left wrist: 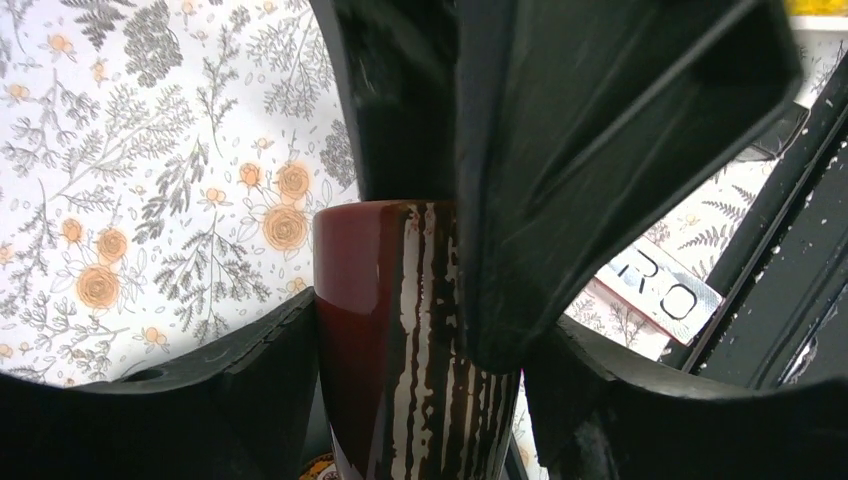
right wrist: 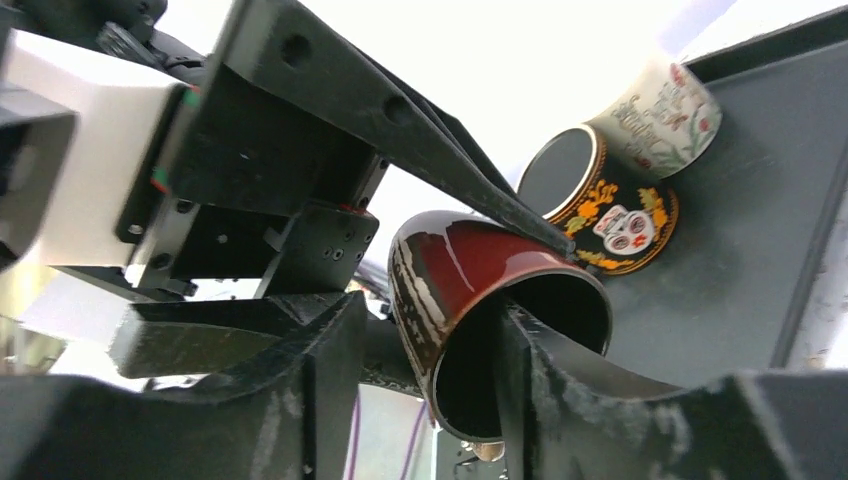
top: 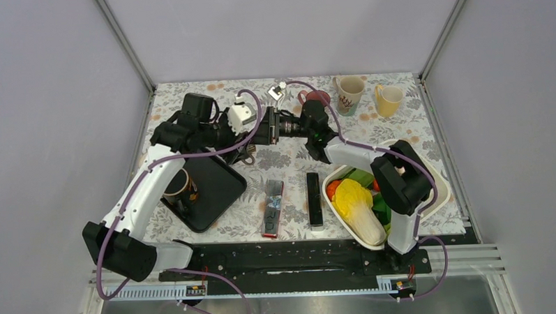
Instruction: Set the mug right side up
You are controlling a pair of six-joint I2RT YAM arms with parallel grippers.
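The mug [left wrist: 350, 260] is dark red with a cream and brown drip glaze. My left gripper [left wrist: 420, 340] is shut on its sides and holds it tilted above the floral table. In the right wrist view the mug's [right wrist: 480, 260] open mouth faces the camera. My right gripper [right wrist: 430, 320] is open and straddles the rim wall: one finger is inside the mouth, the other is outside with a gap. In the top view both grippers meet left of centre, left [top: 250, 151] and right [top: 262, 133], and they hide most of the mug.
A black tray [top: 217, 190] lies just left, with a skull-print mug [top: 178, 188] on it. A cream mug [top: 350, 91], a yellow mug [top: 388, 99] and a red mug [top: 316, 97] stand at the back. A black remote [top: 314, 200], a packet [top: 273, 207] and a white basket [top: 440, 193] of vegetables lie in front.
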